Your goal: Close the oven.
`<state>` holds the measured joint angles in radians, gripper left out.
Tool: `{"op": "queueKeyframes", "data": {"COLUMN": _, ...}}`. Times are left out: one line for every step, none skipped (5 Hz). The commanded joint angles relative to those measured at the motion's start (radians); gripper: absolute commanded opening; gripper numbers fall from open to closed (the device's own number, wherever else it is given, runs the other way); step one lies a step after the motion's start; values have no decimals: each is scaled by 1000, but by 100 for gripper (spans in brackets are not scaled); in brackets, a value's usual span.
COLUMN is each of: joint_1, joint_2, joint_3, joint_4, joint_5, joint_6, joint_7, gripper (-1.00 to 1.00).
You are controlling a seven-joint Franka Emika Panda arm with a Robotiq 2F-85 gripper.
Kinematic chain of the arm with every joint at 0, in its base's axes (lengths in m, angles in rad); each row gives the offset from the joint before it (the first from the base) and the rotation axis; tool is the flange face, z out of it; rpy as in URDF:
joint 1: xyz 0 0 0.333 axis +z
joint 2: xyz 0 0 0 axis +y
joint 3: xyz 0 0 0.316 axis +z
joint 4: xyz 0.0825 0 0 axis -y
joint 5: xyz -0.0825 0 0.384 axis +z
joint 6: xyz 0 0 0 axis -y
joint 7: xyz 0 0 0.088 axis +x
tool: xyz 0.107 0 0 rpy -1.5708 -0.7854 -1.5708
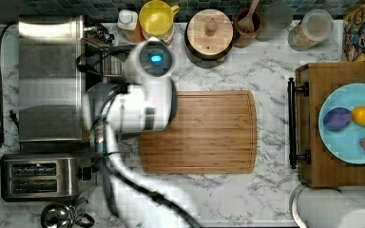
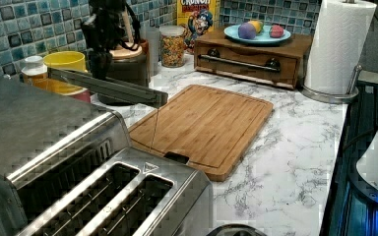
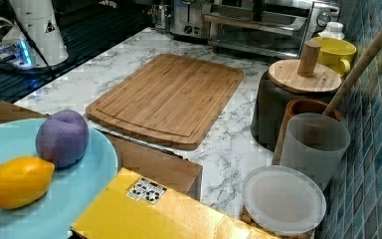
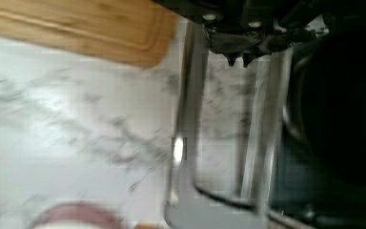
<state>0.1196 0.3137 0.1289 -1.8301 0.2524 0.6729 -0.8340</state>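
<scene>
While the oven sits at the top view's left edge of the marble counter, just behind the two-slot toaster, its glass door hangs part-open, sticking out nearly level toward the cutting board. In the left view the door's free edge reaches over the board's far left corner, and the dark gripper stands right above the door, near the yellow mug. In the wrist view the fingertips sit at the door's metal bar handle; whether they clamp the bar or only rest against it cannot be told. In the right view the oven stands at the far end of the counter, beyond the board. The arm arches over the gap between oven and board in the top view. A wood-lidded canister stands at the tiled wall behind the board.
</scene>
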Motion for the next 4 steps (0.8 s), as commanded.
{"op": "queueKeyframes", "data": {"joint_1": 195, "joint_2": 146, "joint_3": 144, "joint_4": 355, "joint_5": -327, "joint_6": -184, "joint_7": 336, "gripper": -100}}
{"op": "queueKeyframes", "data": {"joint_1": 212, "joint_2": 130, "joint_3": 134, "joint_4": 321, "joint_5": -431, "joint_6": -128, "joint_7": 457, "gripper": -100}}
{"op": "queueKeyframes", "data": {"joint_1": 217, "joint_2": 85, "joint_3": 122, "joint_4": 311, "joint_5": -448, "joint_6": -120, "joint_7": 536, "gripper": -100}}
{"op": "queueKeyframes", "data": {"joint_1": 163, "joint_2": -83, "joint_3": 117, "joint_4": 149, "joint_5": -364, "joint_6": 16, "joint_7": 508, "gripper": -100}}
